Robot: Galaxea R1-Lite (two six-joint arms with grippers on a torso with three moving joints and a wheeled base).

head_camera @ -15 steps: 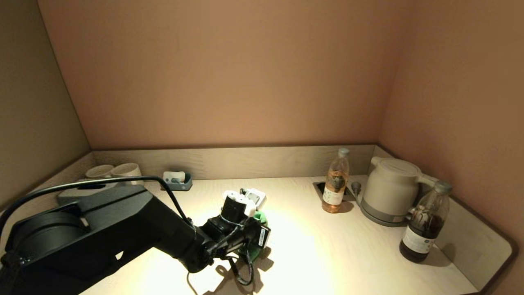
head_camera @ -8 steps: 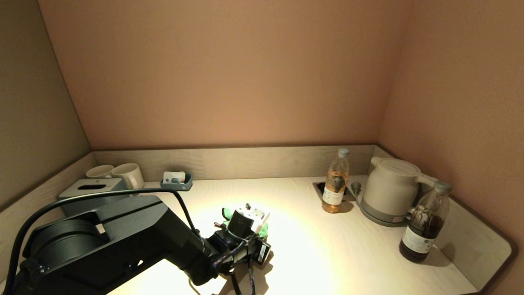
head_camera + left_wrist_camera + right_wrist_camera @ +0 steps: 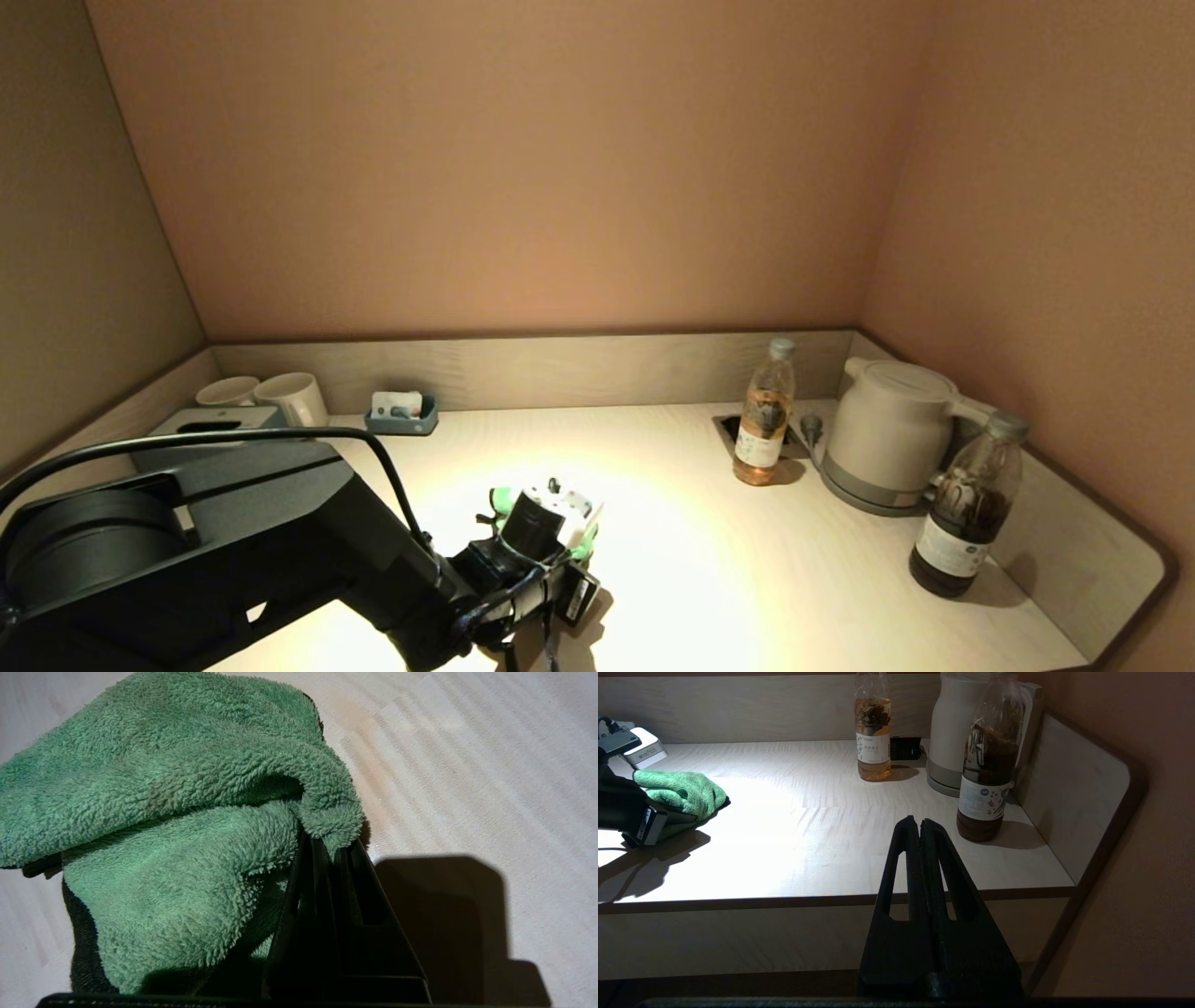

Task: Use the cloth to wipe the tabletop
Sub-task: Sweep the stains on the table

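My left gripper (image 3: 329, 842) is shut on a green fluffy cloth (image 3: 177, 812) and presses it onto the pale wooden tabletop (image 3: 747, 579). In the head view the cloth (image 3: 504, 499) shows only as green edges under the wrist, near the table's front middle-left. It also shows in the right wrist view (image 3: 686, 793) under the left arm. My right gripper (image 3: 920, 823) is shut and empty, parked above and in front of the table's front edge, out of the head view.
At the back right stand a clear bottle of amber drink (image 3: 766, 415), a white kettle (image 3: 892, 434) and a dark bottle (image 3: 966, 509). At the back left are two cups (image 3: 280, 397), a grey box (image 3: 215, 429) and a small blue tray (image 3: 401, 411).
My left gripper has dragged the cloth toward me and a little to the left across the table. The right arm has not moved.
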